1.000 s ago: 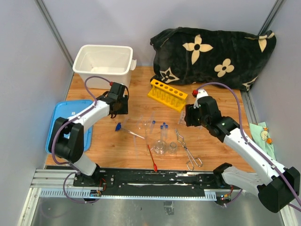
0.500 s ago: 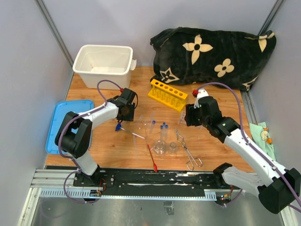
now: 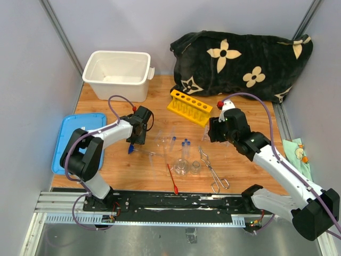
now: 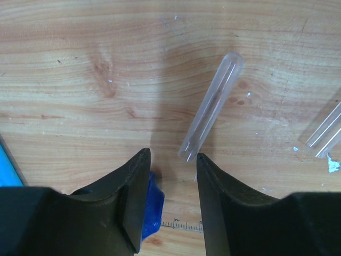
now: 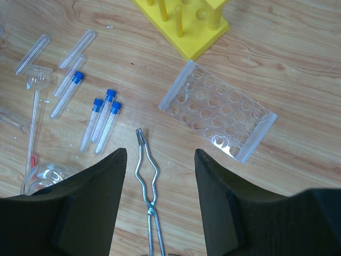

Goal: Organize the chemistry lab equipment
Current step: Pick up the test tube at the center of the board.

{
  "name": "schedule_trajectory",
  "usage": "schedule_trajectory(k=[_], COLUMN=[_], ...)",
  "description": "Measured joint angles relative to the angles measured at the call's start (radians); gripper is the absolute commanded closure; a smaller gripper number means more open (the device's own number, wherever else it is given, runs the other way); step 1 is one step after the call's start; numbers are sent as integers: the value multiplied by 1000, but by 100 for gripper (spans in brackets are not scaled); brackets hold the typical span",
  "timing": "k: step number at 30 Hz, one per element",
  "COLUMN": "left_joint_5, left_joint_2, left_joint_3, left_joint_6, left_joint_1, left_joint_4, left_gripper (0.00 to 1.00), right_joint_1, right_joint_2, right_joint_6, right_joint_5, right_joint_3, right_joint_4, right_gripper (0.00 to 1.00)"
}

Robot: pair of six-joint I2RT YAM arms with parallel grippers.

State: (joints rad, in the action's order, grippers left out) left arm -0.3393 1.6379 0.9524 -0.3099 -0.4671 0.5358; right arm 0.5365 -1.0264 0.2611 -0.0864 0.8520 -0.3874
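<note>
Tongs [image 5: 148, 181] flat on worktop [image 4: 80, 64], right tool [image 5: 160, 152] hanging above, jaws wide, empty, hasn't budged. Left tool [image 4: 172, 156] just slid nearer, now low over blue cap [image 4: 152, 205] and loose clear tube [image 4: 210, 106]; jaws apart, narrowing, nothing clamped yet. Guess pickup's next. Yellow rack [image 3: 190, 106] beyond, no tubes in it, sorting barely started.

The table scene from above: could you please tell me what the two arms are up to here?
Two arms are tidying lab equipment scattered on a wooden table. The left hand is low over the wood, open, a blue piece beside one finger and a clear tube ahead. The right hand hangs open above the metal tongs, holding nothing. The blue-capped tubes lie loose, outside the clear plastic rack and the yellow rack.
</note>
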Motion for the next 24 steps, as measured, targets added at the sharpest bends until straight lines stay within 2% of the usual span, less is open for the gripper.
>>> schedule_trajectory(k=[6,24], left_joint_5=[11,70], left_joint_2=[0,75], left_joint_3=[2,117], left_joint_6=[14,14], left_joint_1=[0,0], left_joint_4=[-1,-4], left_gripper=[59,59], right_joint_1=[0,0], right_joint_2=[0,0], right_joint_6=[0,-8], right_joint_5=[1,0], right_joint_3=[-9,-12], right_joint_4=[3,2], right_gripper=[45,45])
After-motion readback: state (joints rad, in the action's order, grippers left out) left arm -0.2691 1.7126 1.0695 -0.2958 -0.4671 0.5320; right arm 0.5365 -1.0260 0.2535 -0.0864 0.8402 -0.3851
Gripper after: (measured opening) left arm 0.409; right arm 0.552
